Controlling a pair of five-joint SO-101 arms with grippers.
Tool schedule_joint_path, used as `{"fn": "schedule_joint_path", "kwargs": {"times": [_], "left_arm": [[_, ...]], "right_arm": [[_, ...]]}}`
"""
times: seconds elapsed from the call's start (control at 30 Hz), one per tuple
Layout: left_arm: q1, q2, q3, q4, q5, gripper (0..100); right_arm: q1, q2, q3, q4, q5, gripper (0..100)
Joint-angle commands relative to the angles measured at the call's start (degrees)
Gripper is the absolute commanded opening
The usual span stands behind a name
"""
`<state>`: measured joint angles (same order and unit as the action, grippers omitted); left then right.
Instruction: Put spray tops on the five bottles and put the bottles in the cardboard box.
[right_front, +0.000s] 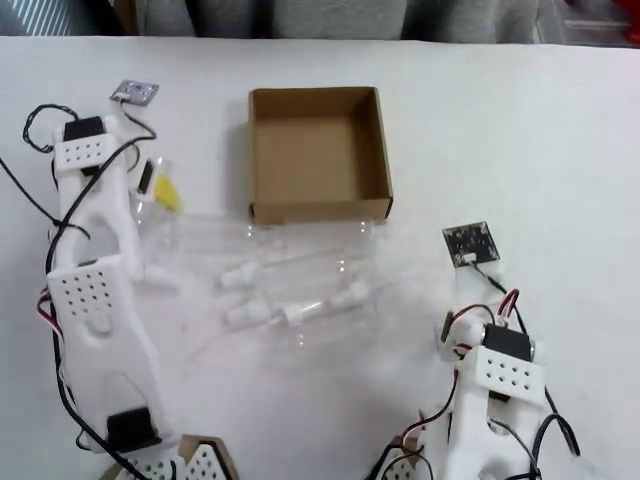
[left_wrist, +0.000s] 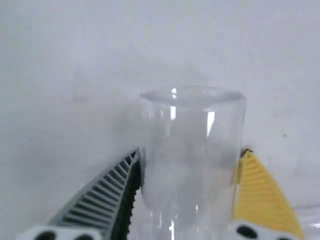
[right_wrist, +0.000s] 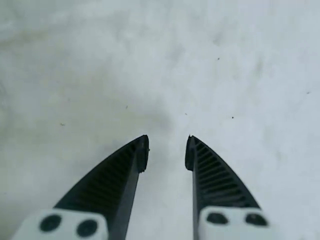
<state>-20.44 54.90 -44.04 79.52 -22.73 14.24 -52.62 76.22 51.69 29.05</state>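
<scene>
A clear bottle (left_wrist: 192, 145) is pinched between the grey and yellow fingers of the left pincer (left_wrist: 191, 153), which is held low at the left side of the white desk (right_front: 520, 130), well apart from the cardboard box (right_front: 320, 210). The box is set open-topped near the middle of the desk. Further clear bottles (right_front: 295, 268) are laid on their sides just in front of the box, and white spray tops (right_front: 238, 277) are seen at the ends of some. The right pincer (right_wrist: 166, 145) is held slightly spread over bare desk.
</scene>
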Motion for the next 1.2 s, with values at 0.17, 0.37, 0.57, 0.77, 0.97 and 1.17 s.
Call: {"fn": "schedule_joint_path", "kwargs": {"times": [0.17, 0.37, 0.57, 0.77, 0.97, 1.17], "left_arm": [[-2.95, -4.09, -8.18, 8.79, -24.88, 9], [-10.24, -7.43, -22.42, 15.56, -31.65, 10], [-18.59, -7.43, -27.16, 16.00, -23.21, 10], [-28.09, -7.25, -27.16, 20.75, 9.67, 10], [-37.58, -7.34, -22.59, 22.59, 48.79, 10], [-38.73, -7.25, -6.95, 20.22, 60.40, 28]], "right_arm": [[0.40, -0.48, -0.44, -0.92, 0.62, 10.4], [0.40, -0.48, -0.44, -0.92, 0.62, 10.4], [0.40, -0.48, -0.44, -0.92, 0.62, 10.4], [-2.07, -0.04, -0.35, -0.92, 0.62, 10.4], [-2.15, -0.04, -0.35, -0.92, 0.62, 10.4], [-2.07, -0.04, 0.00, -0.92, 0.62, 10.4]]}}
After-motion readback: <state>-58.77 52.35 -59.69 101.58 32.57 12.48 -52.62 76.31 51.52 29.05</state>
